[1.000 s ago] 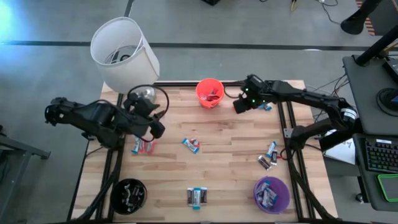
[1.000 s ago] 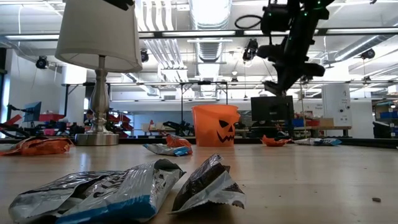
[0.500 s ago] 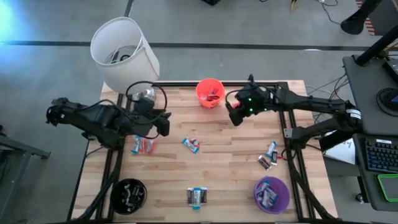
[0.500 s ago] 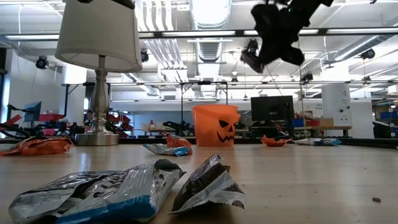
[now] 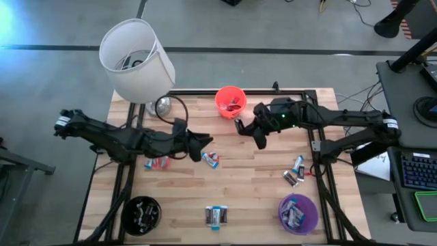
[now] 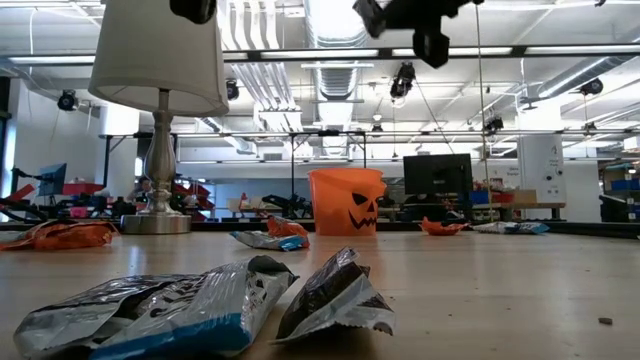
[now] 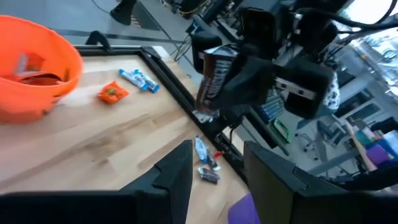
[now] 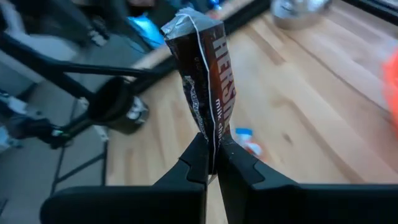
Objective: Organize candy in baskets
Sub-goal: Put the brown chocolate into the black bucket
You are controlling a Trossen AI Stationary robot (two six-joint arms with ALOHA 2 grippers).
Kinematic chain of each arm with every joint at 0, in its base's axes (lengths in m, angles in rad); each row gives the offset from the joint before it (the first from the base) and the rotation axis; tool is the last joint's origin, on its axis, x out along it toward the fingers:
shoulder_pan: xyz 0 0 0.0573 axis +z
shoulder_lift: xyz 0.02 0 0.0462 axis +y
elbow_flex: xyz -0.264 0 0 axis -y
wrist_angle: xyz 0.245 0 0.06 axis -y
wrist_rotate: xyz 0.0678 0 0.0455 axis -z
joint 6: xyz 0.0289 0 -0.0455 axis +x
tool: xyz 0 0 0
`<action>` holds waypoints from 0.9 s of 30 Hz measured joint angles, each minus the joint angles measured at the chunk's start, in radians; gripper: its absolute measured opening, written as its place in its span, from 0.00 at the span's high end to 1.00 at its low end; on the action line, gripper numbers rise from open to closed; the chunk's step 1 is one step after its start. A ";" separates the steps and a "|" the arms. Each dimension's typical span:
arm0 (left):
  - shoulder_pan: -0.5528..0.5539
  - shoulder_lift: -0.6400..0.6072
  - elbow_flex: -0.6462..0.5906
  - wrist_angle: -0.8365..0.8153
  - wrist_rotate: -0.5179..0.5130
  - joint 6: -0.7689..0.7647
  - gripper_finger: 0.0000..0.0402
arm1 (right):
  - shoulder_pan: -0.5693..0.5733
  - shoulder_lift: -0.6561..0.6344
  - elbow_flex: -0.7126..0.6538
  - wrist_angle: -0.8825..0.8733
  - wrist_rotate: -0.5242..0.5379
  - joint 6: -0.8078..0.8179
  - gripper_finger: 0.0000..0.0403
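Note:
My right gripper [image 5: 247, 130] hovers over the table's middle, just near of the orange basket [image 5: 230, 101], shut on a dark brown candy bar [image 8: 208, 74]. That bar also shows in the left wrist view as the brown candy [image 7: 214, 81]. My left gripper [image 5: 201, 145] is open and empty above the table's middle, beside a blue-and-red candy [image 5: 210, 159] lying flat. The black basket [image 5: 142, 212] and purple basket [image 5: 298, 212] stand at the near corners. Other candies lie flat: a red pair [image 5: 158, 162], a row of two brown and one blue-and-silver at the near middle and a few at the right edge [image 5: 295, 171]. My right gripper pinches the dark brown candy bar between its two fingers at one end of the wrapper [image 8: 213, 134]. The bar is lifted clear of the table and sticks out beyond the fingertips [image 8: 198, 149], its free crimped end [image 8: 186, 22] farthest from them.
A lamp with a large white shade [image 5: 136, 58] stands at the far left corner on its metal base [image 5: 160, 104]. More candy lies near the far right edge [image 5: 290, 117]. Crumpled wrappers [image 6: 200, 305] lie close to the low camera. Bare wood shows around the candies between the near baskets.
My right gripper has carried the brown candy from the far right toward the table's middle, moving left and nearer, and has turned as it went. My left gripper has reached rightward from the left side to the table's middle.

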 joint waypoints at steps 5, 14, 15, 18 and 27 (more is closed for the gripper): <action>-0.005 0.049 0.000 0.094 0.001 0.044 0.69 | 0.049 0.001 0.000 0.068 0.000 0.001 0.97; -0.012 0.129 0.007 0.299 0.012 0.239 0.69 | 0.088 0.001 0.000 0.142 0.001 0.020 0.97; -0.012 0.135 0.007 0.315 0.023 0.247 0.69 | 0.092 0.001 0.000 0.150 0.001 0.021 0.97; -0.012 0.149 0.007 0.339 0.029 0.266 0.69 | 0.104 0.011 0.000 0.178 0.001 0.027 0.97; -0.012 0.165 0.007 0.428 0.052 0.344 0.69 | 0.149 0.068 -0.001 0.241 0.001 0.027 0.97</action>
